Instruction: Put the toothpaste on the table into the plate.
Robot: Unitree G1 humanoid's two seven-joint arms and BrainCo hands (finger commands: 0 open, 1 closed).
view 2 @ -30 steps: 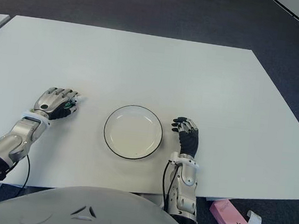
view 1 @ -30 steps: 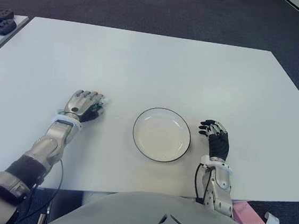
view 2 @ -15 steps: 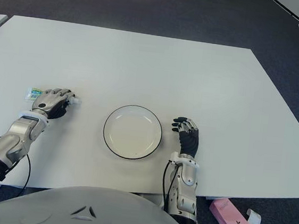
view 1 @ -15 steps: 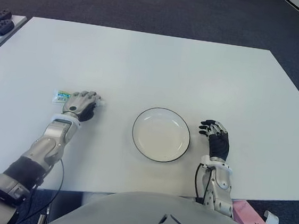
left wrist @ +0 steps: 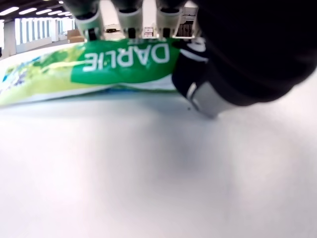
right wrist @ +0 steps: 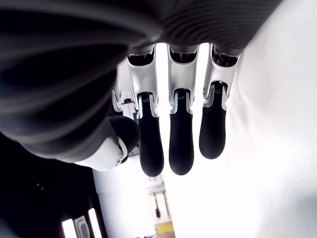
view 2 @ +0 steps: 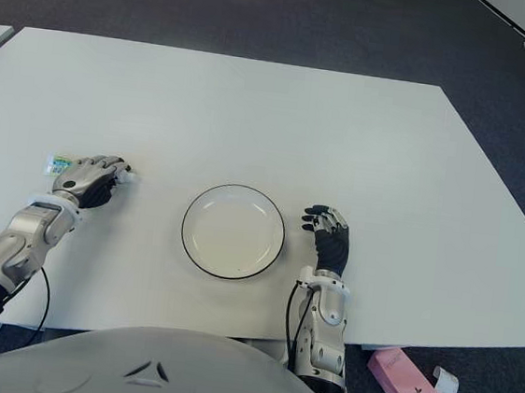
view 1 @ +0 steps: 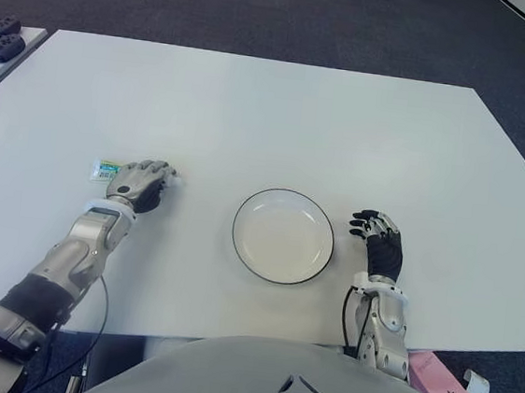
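Between my left robot hand, fingers curled over the toothpaste, and the plate lies bare desk, nothing in the way. My right robot hand shows just beside the plate's right rim, fingers loosely extended, closing that side. The far half of the desk is open.

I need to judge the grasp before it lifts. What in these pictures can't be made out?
- Eye views: the left hand covers the middle of the toothpaste; only its ends show.
- Left wrist view: the fingers are cut off by the picture's edge, so how firmly they hold the tube is unclear.
- Right wrist view: the plate beside the open right hand is out of frame.
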